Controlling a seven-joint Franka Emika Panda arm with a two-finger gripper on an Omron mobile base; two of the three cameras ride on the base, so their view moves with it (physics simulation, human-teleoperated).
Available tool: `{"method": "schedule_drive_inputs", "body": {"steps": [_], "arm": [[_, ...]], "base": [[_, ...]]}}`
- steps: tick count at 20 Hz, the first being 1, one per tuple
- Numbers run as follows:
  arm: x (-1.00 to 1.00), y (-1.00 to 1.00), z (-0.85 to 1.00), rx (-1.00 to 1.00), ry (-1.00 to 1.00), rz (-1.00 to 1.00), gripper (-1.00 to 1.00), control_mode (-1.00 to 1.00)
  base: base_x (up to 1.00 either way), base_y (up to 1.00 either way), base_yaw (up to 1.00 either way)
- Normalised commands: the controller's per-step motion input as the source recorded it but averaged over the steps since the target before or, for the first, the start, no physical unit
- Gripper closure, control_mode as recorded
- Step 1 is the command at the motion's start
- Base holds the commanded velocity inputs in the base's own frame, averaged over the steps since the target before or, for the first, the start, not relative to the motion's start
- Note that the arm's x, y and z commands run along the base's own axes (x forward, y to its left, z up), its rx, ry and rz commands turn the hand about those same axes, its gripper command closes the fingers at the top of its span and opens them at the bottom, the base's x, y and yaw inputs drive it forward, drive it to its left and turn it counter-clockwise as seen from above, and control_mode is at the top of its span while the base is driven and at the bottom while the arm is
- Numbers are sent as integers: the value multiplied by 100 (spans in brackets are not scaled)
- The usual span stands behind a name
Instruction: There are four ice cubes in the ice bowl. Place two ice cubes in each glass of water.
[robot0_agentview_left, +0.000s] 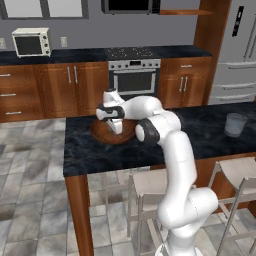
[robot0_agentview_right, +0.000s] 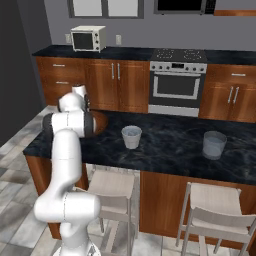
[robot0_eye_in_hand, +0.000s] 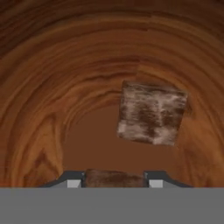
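My gripper reaches down into the ice bowl, a reddish-brown wooden bowl at the left end of the dark island counter. Seen from the hand, the gripper is shut on one ice cube, which fills the gap between the two fingertips. A second ice cube lies loose on the bowl's floor just beyond. One glass of water stands near the counter's middle, and the other glass of water stands further right. The arm hides most of the ice bowl in the right base view.
The island counter has stools tucked along its near side. Behind it are wooden cabinets, an oven, a toaster oven and a fridge.
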Motion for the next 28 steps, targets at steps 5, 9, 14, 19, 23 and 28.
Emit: {"method": "schedule_drive_inputs", "body": {"steps": [5,9,14,19,23,28], "arm": [[-64,0,16,0,-37,-7,100,-100],[-82,-4,14,0,-43,-7,100,-100],[-45,-24,68,0,-12,-5,100,-100],[-1,-16,100,0,12,-2,100,-100],[0,-28,99,-1,22,-1,100,-100],[-8,-76,74,-9,18,-5,100,-100]], "base": [[0,0,0],[0,0,0],[0,0,0],[0,0,0],[0,0,0],[0,0,0]]}}
